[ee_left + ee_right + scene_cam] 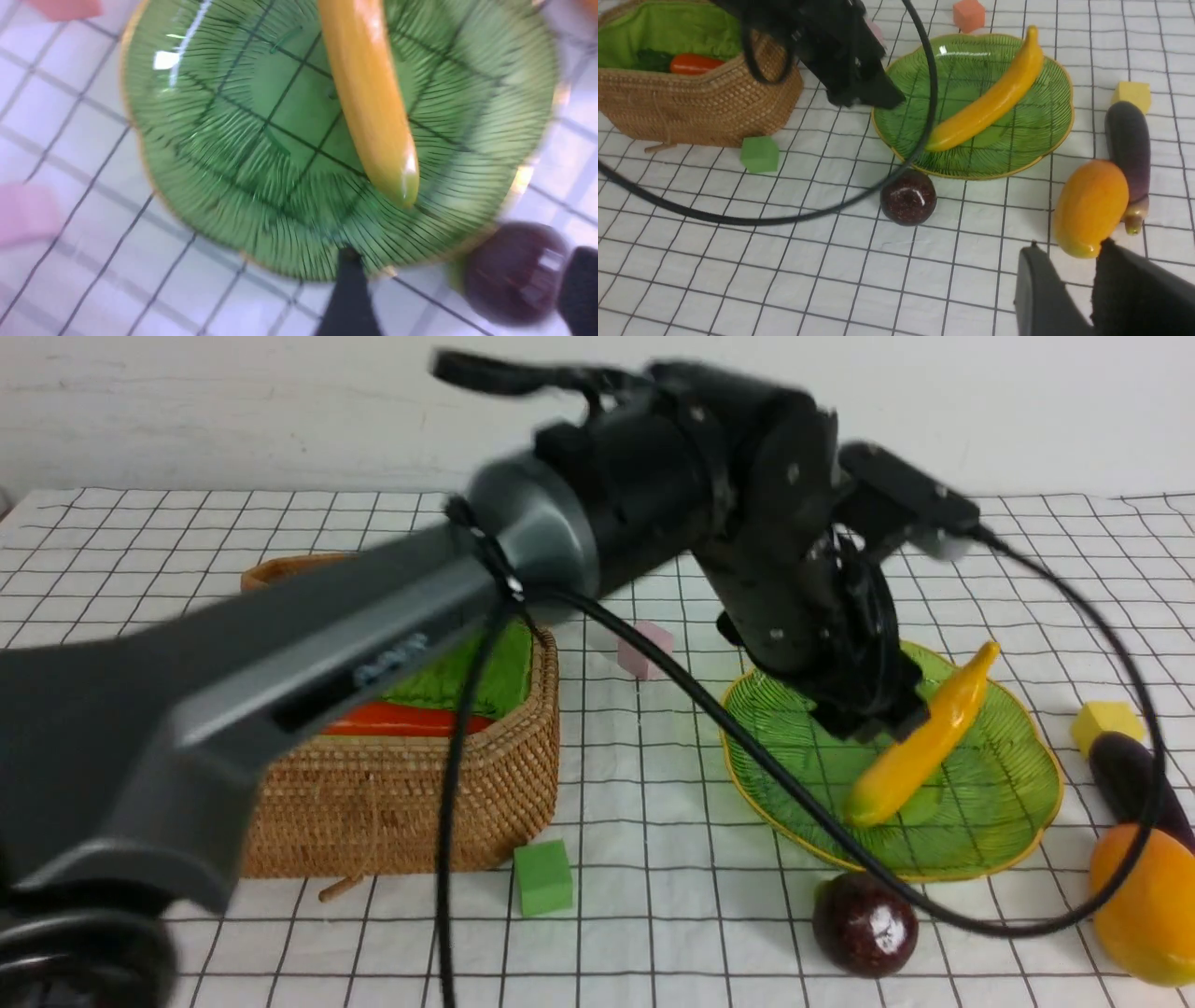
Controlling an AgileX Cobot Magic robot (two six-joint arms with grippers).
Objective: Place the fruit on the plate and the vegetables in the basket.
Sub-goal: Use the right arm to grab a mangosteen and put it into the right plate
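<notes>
The yellow banana (924,737) lies slanted across the green ribbed plate (1027,840). My left gripper (873,719) hangs well above the plate beside the banana, open, with nothing between its fingers (350,289). The maroon ball fruit (864,924) sits on the cloth just in front of the plate. The mango (1090,207) and the purple eggplant (1127,144) lie side by side, touching, right of the plate. The carrot (401,719) rests inside the wicker basket (401,821). My right gripper (1069,249) hovers near the mango's end, open by a narrow gap and empty.
Foam cubes lie scattered: a green cube (543,877) in front of the basket, a pink cube (644,649) left of the plate, a yellow cube (1106,721) by the eggplant, an orange cube (969,15) further back. The left arm's black cable (448,859) droops over the cloth.
</notes>
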